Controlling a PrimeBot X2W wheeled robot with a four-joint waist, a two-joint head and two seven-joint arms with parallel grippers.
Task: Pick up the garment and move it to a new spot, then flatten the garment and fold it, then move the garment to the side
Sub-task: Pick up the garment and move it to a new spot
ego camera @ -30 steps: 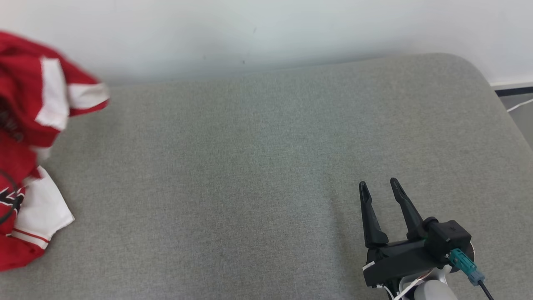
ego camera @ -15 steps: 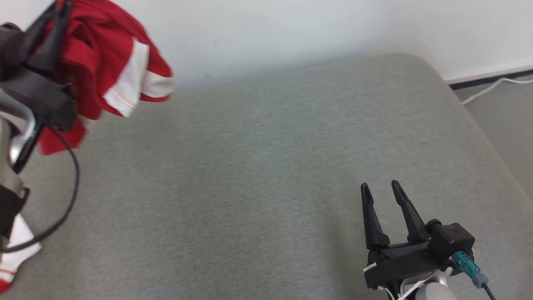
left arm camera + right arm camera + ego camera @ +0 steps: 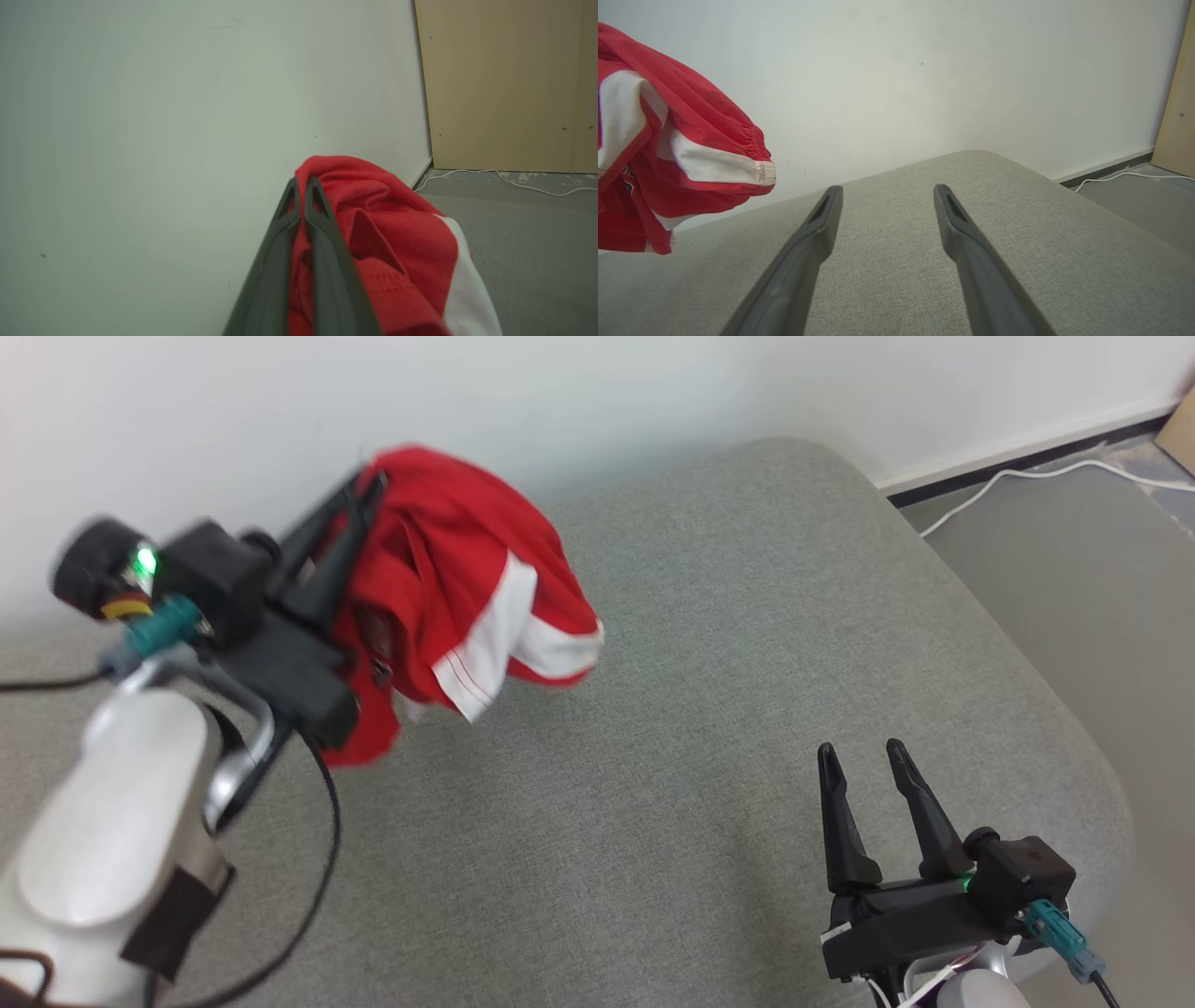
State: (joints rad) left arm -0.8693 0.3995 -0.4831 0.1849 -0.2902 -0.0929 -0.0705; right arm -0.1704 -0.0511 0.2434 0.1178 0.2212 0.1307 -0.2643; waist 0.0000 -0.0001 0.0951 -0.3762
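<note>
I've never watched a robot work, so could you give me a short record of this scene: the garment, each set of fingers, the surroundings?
Held item: red and white garment, bunched, hanging above the cushion
Left arm: left fingers shut on the garment
Right arm: right fingers open, empty
Surface: grey cushion against a white wall
Floor: white cable beyond the cushion's right end

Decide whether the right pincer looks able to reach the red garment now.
Probably yes: the right pincer is open, with bare cushion between it and the garment in the left pincer.
</note>
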